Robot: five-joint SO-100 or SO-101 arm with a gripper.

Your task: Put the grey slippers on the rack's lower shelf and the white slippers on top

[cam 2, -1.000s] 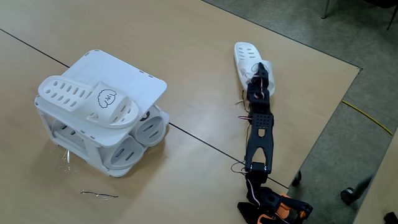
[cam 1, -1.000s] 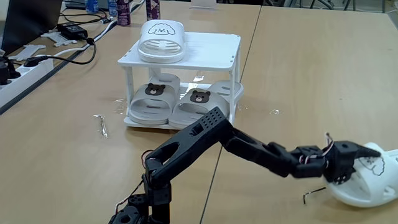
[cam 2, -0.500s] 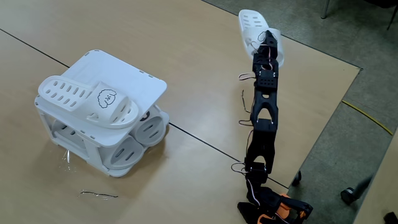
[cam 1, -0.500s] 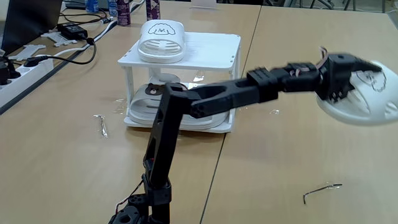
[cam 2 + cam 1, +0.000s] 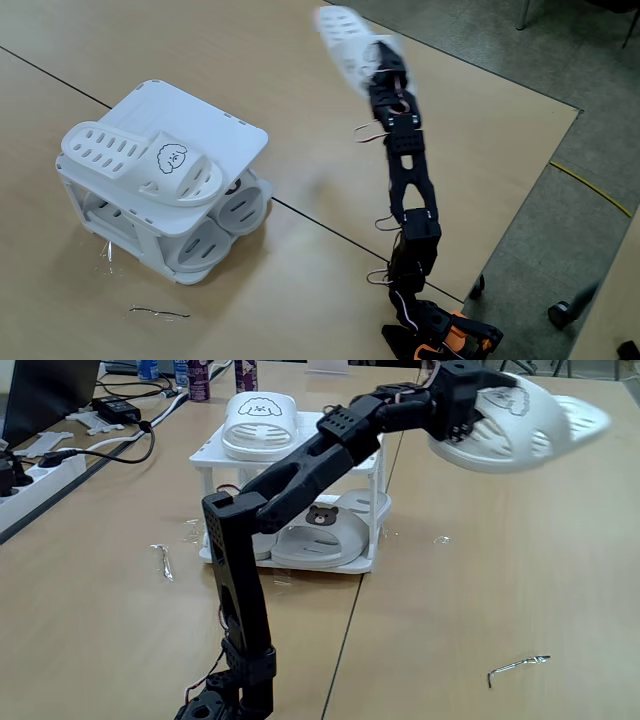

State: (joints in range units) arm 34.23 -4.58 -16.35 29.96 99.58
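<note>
1. The arm rises from its base at the lower left of a fixed view, bends at the elbow, then reaches up to the upper right, well clear of the table [image 5: 480,590].
2. The gripper [image 5: 478,412] is closed on a white slipper [image 5: 520,422], held aloft and blurred.
3. The other white slipper [image 5: 150,165] lies on the rack [image 5: 225,125] at that frame's left.
4. The grey slippers [image 5: 322,535] sit on the lower shelf [image 5: 345,565].
</note>
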